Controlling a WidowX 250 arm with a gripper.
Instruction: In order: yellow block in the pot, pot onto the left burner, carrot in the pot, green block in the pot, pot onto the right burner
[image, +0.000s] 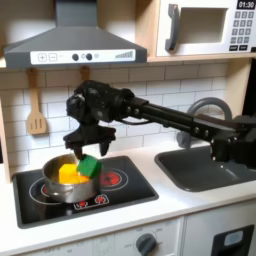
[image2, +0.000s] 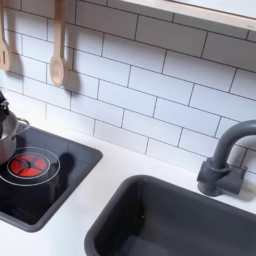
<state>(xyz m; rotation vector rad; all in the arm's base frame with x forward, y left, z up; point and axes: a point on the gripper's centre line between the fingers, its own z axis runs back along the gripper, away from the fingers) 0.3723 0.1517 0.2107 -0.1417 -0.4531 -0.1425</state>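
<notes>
The white worktop carries a black cooktop at the first exterior view's left and a dark grey sink at its right, with a grey faucet curving over the basin. Behind them runs a white tiled wall, where a wooden spatula hangs; above sit a grey range hood and a toy microwave.

The black arm reaches from the first exterior view's right across to the cooktop. Its pincer hangs just above the pot, open over the green block, which sits tilted over the pot's right rim.

The pot stands on the left burner, covering most of its red ring. Inside it lie the yellow block and, beside it, an orange shape that seems to be the carrot, though the picture is too soft to be sure.

The right burner is bare; in the second exterior view it shows as red rings on the black cooktop, with the pot's steel wall at the second exterior view's left edge.
</notes>
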